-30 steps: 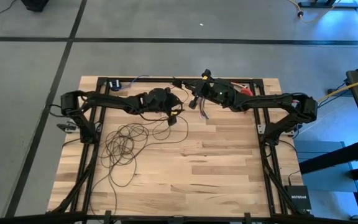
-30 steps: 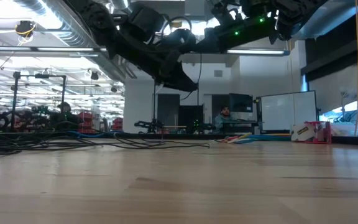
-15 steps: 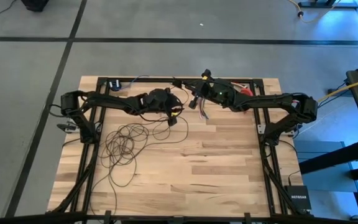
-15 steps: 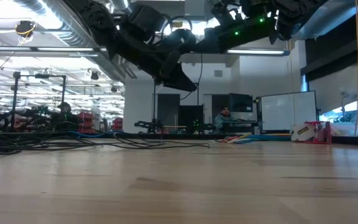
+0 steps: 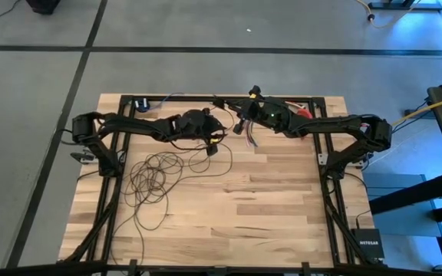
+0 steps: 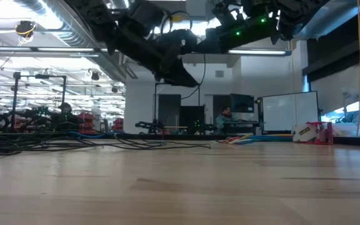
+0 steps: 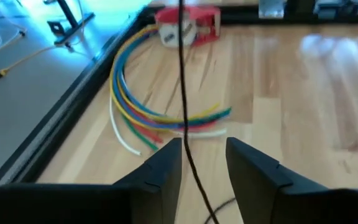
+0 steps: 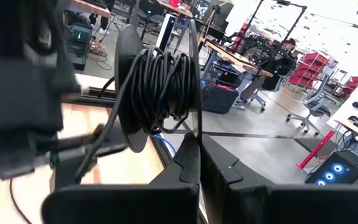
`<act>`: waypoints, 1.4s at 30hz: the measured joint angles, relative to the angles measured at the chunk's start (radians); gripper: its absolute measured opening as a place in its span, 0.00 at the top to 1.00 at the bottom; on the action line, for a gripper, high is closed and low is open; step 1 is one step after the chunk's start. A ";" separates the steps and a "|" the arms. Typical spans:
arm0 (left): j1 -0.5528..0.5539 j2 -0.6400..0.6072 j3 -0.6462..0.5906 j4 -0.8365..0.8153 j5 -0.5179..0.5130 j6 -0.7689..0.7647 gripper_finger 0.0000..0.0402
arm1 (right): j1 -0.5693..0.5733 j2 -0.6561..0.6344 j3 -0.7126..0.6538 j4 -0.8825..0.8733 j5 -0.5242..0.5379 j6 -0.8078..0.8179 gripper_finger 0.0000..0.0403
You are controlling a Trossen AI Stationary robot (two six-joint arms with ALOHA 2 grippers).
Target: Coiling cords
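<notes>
Left gripper [image 7: 202,163] jaws still part open around the cords [image 7: 184,106], slightly closer together; loose loops lie on table [image 5: 267,207]; right gripper [image 8: 199,163] shut on cord strand

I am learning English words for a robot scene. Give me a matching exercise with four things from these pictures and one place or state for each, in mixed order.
Things:
1. cord
2. multicoloured wires
3. left hand
4. right hand

Places or states:
A. fingers shut together
B. lying in loose loops on the table
C. fingers apart, a dark cord running between them
D. a curved bundle of many colours

Pairs: 1-B, 2-D, 3-C, 4-A
</notes>
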 joint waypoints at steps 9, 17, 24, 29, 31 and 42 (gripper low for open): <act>0.027 0.057 0.000 0.064 -0.001 0.017 0.71 | 0.000 0.000 0.000 0.001 -0.001 0.000 1.00; 0.025 0.056 0.000 0.066 0.000 0.030 0.80 | 0.000 0.000 0.000 -0.001 -0.002 0.000 1.00; 0.053 0.055 0.000 0.013 -0.070 0.043 0.97 | 0.001 0.000 0.000 0.000 -0.003 0.000 1.00; 0.096 0.055 0.000 -0.088 -0.195 0.032 0.99 | 0.001 0.000 0.000 -0.001 -0.027 0.001 1.00; 0.113 0.053 0.000 -0.113 -0.226 0.019 0.99 | 0.001 0.000 0.000 -0.008 -0.027 0.001 1.00; 0.154 -0.061 -0.001 -0.225 -0.290 0.054 0.99 | 0.000 -0.001 0.000 -0.019 -0.029 -0.015 1.00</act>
